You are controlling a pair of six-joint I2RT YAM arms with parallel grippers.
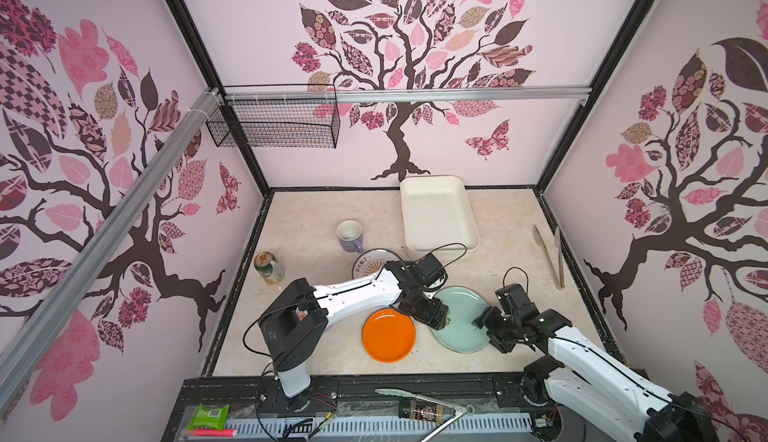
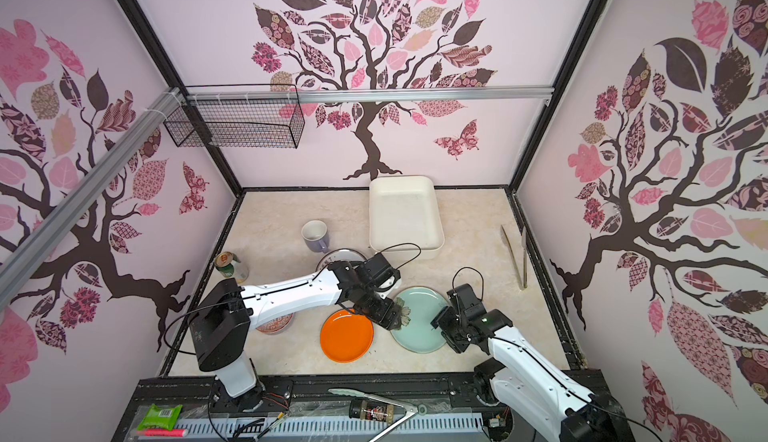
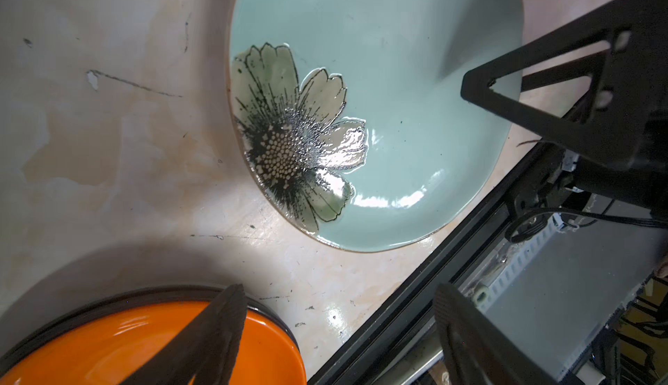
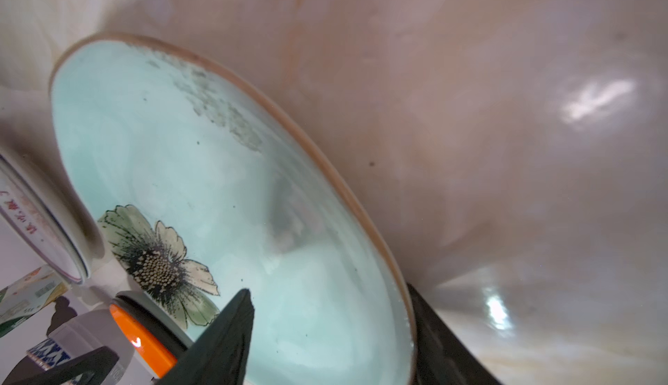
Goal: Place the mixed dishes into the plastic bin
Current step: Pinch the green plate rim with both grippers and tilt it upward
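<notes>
1. Right pincer (image 4: 329, 292) is released, its jaws astride the rim of the round mint-green flowered ceramic plate (image 4: 217, 184).
2. Left pincer (image 3: 341, 292) is released and holds nothing. It hangs between that plate and the round orange plate (image 3: 108, 343), one finger over the orange edge.
3. Both plates lie on the marbled desk (image 1: 511, 228), lower centre in both top views.
4. The cream-white rectangular plastic bin (image 1: 436, 215) stands above them in the frame, apart from both.

2 arms extended inward, gripper tips close together and facing each other.
The left arm (image 1: 353, 290) reaches across to the right with its wrist pitched down; the left gripper (image 3: 339, 329) has its 2 jaws spread wide. The right arm (image 1: 582, 352) angles inward, forearm low; the right gripper (image 4: 325, 329) has its 2 jaws apart.
</notes>
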